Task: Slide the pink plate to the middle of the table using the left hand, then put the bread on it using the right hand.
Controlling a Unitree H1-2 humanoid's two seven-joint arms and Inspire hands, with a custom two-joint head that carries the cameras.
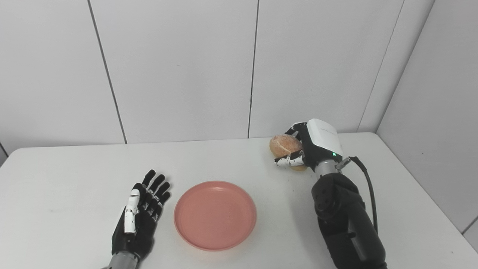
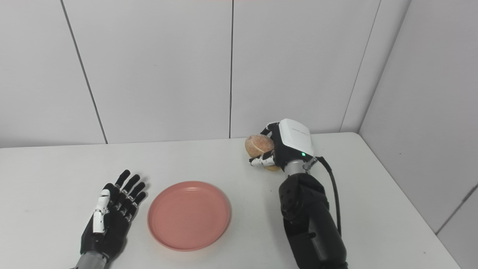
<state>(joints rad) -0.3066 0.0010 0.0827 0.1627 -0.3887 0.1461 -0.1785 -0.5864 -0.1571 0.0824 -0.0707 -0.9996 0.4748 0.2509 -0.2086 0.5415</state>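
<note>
The pink plate [image 1: 215,215] lies flat on the white table [image 1: 67,179], near the front and about at its middle. My left hand [image 1: 140,216] rests just left of the plate, open, fingers spread, a small gap away from the rim. A round brown bread roll [image 1: 285,145] is at the back right of the plate. My right hand [image 1: 308,147] is wrapped around the roll from the right, fingers over its top and thumb under its front; part of the roll is hidden by the hand.
White wall panels [image 1: 179,71] stand right behind the table's back edge. A side wall [image 1: 440,112] runs along the table's right edge. A black cable [image 1: 369,190] loops off my right forearm.
</note>
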